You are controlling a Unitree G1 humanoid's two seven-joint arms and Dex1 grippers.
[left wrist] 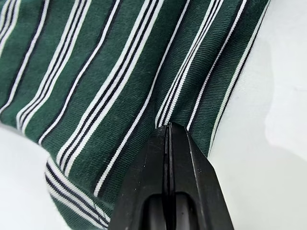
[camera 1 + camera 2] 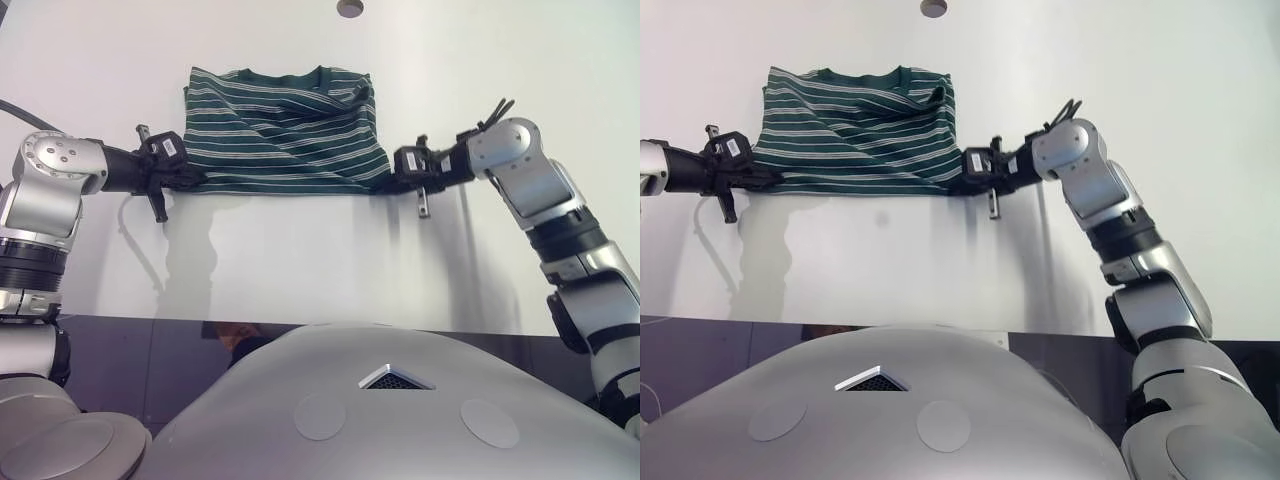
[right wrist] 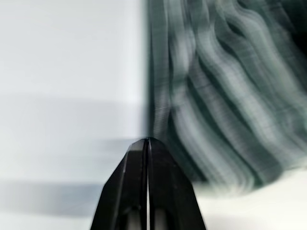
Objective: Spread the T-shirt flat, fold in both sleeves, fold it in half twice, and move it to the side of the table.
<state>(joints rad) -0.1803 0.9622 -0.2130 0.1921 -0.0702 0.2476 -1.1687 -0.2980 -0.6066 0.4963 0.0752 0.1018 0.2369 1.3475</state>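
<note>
Left gripper (image 1: pixel 165 127) is pressing its fingers fully together at the striped green T-shirt's (image 2: pixel 280 130) 7 o'clock corner. Right gripper (image 3: pixel 147 140), likewise closed, is sitting beside its 5 o'clock corner. Shirt is lying toward the white table's (image 2: pixel 330 260) 12 o'clock edge.

A wide white table (image 2: pixel 300 260) takes up most of the scene, its top smooth and plain; at the far edge, near the middle, a small round grey disc (image 2: pixel 350 8) sits in the surface; the table's near edge runs straight from left to right; below that edge lies a dark floor (image 2: pixel 110 365) of large panels with thin seams between them; a small reddish-brown patch (image 2: pixel 235 338) shows just under the near edge, too unclear to name; the light is bright and even across the tabletop.
</note>
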